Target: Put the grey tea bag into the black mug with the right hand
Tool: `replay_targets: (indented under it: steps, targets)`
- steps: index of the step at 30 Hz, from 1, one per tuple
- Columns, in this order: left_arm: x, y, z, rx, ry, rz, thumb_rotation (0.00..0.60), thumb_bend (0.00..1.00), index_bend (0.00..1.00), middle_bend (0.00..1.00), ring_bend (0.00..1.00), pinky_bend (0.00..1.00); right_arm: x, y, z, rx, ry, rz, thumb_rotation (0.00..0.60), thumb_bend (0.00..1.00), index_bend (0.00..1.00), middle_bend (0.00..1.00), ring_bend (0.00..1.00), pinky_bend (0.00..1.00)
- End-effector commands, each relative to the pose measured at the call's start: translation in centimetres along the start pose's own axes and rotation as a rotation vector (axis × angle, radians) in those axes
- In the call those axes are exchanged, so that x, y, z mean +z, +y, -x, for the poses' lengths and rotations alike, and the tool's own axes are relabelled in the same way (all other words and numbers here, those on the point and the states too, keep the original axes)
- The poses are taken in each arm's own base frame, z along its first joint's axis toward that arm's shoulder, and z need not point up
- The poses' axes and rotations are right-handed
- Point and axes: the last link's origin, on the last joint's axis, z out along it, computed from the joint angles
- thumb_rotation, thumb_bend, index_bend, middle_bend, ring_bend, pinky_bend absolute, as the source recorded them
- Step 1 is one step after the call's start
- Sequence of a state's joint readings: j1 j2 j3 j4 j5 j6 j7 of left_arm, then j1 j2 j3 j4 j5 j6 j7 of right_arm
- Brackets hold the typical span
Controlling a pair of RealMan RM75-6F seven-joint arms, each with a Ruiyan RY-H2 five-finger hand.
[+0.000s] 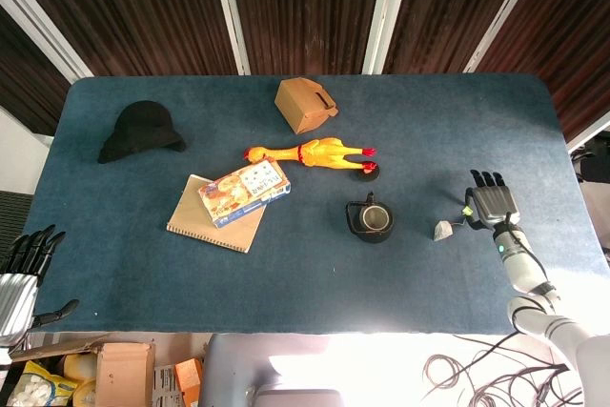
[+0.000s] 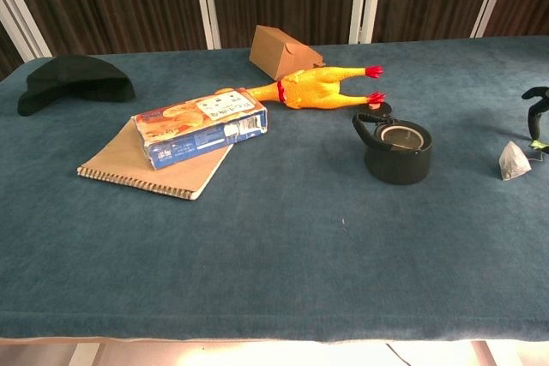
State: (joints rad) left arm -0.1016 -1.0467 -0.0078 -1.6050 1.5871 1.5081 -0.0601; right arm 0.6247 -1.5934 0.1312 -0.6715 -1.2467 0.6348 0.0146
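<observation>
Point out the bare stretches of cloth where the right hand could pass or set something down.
Bare: the stretch between the black mug and grey tea bag; the whole near strip below the notebook; the far right corner. Crowded: the centre, where cardboard box, rubber chicken and snack box cluster.

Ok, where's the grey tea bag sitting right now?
The grey tea bag lies on the blue table toward its right side, between the black mug and the right hand, just beside the hand.
</observation>
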Motion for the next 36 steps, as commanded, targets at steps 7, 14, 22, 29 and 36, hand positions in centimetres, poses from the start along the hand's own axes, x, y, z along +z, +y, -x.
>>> replay_targets:
  steps: [7, 14, 22, 29, 36]
  targets:
    - [-0.07, -0.07, -0.07, -0.001, 0.001, 0.001, 0.6, 0.04, 0.0, 0.01, 0.0, 0.07, -0.02, 0.03, 0.14, -0.008, 0.0, 0.004, 0.6, 0.3, 0.46, 0.01, 0.0, 0.0]
    - [-0.08, -0.05, -0.05, 0.0, 0.004, -0.001, 0.6, 0.04, 0.0, 0.01, 0.0, 0.07, 0.18, -0.28, 0.31, -0.014, -0.004, 0.004, 0.6, 0.3, 0.46, 0.01, 0.0, 0.0]
    - [-0.09, -0.13, -0.16, -0.002, 0.006, -0.003, 0.6, 0.04, 0.0, 0.01, 0.0, 0.07, 0.21, -0.18, 0.55, -0.009, -0.01, 0.011, 0.6, 0.3, 0.49, 0.01, 0.0, 0.0]
    - [-0.17, -0.17, -0.23, -0.003, 0.008, 0.0, 0.6, 0.04, 0.0, 0.01, 0.0, 0.07, 0.26, -0.39, 0.58, -0.004, -0.002, 0.012, 0.6, 0.3, 0.55, 0.01, 0.0, 0.0]
    - [-0.25, -0.22, -0.36, -0.006, 0.014, 0.002, 0.6, 0.04, 0.0, 0.01, 0.0, 0.07, 0.06, -0.3, 0.15, 0.019, 0.022, 0.008, 0.6, 0.33, 0.57, 0.01, 0.0, 0.0]
